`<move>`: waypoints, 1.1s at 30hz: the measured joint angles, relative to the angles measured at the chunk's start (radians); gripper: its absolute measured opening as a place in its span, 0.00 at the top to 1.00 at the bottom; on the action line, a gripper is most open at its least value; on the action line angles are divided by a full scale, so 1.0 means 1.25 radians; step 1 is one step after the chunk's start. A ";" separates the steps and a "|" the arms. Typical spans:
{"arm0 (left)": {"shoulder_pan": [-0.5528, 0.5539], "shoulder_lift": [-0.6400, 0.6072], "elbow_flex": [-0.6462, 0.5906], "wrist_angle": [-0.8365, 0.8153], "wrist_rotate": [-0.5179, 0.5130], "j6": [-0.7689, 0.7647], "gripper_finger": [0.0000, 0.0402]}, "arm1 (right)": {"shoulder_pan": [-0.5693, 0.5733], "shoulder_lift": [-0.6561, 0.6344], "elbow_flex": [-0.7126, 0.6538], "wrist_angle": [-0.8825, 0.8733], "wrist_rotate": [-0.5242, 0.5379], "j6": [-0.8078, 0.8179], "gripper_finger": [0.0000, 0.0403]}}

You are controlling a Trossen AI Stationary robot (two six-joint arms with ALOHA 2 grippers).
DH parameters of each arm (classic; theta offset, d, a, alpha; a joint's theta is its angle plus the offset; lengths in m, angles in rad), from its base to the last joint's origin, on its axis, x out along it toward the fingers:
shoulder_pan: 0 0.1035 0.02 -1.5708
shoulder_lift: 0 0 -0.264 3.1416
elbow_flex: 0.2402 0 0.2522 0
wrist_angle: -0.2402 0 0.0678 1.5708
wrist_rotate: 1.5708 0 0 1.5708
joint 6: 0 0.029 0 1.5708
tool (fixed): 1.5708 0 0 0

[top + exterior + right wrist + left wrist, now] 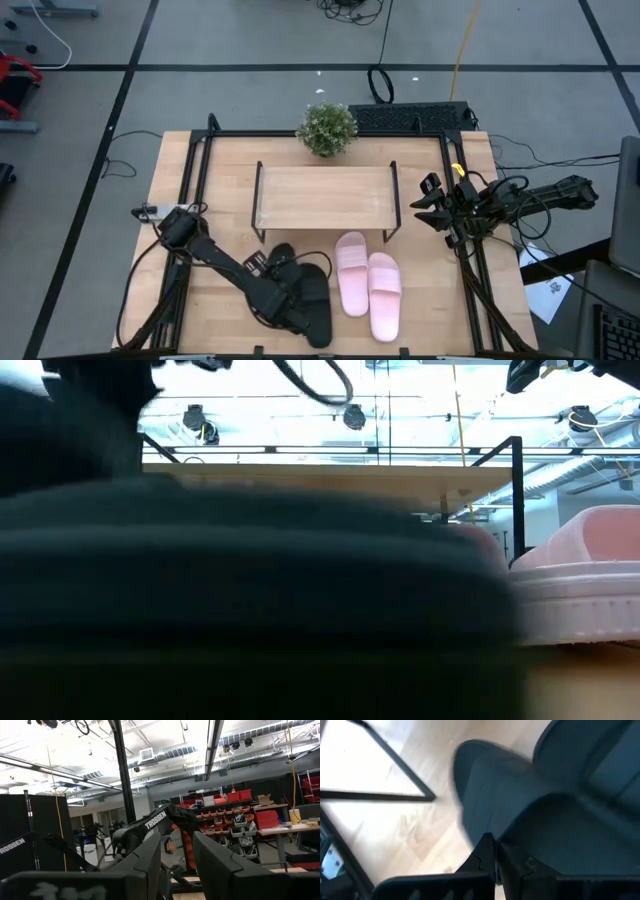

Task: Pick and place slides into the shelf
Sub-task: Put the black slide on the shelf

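Two black slides (305,290) lie side by side near the table's front edge, left of two pink slides (367,283). My left gripper (280,296) reaches down over the left black slide (520,795) and is shut. In the low view that slide (250,590) fills the foreground as a dark blur, with a pink slide (590,560) to its right. The shelf (325,196) stands on its thin black legs behind the slides, nothing on its top board. My right gripper (176,865) is held open, raised at the table's right edge. My left gripper is above the black slide's wide strap (540,845), with nothing between its two shut fingers. The fingers slant down from the table's left side. Whether the slide's sole is clear of the table, I cannot tell.
A small potted plant (327,128) stands behind the shelf at the far edge. Black frame rails (195,180) run along the table's left and right sides. Bare wood lies between the shelf's front legs and the slides.
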 joint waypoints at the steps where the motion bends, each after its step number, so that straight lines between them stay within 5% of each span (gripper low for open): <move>1: -0.006 0.000 0.009 -0.002 0.001 -0.018 1.00 | 0.000 0.000 0.000 0.000 0.000 0.000 0.74; 11: -0.048 0.000 0.080 -0.002 0.052 -0.053 1.00 | 0.000 0.000 0.000 0.000 0.000 0.021 0.74; 23: -0.077 0.000 0.349 0.000 0.127 -0.072 1.00 | 0.000 0.000 0.000 0.000 0.003 0.076 0.74; 33: -0.030 -0.074 0.408 0.000 -0.034 0.021 1.00 | 0.000 0.000 0.000 0.018 0.004 0.109 0.74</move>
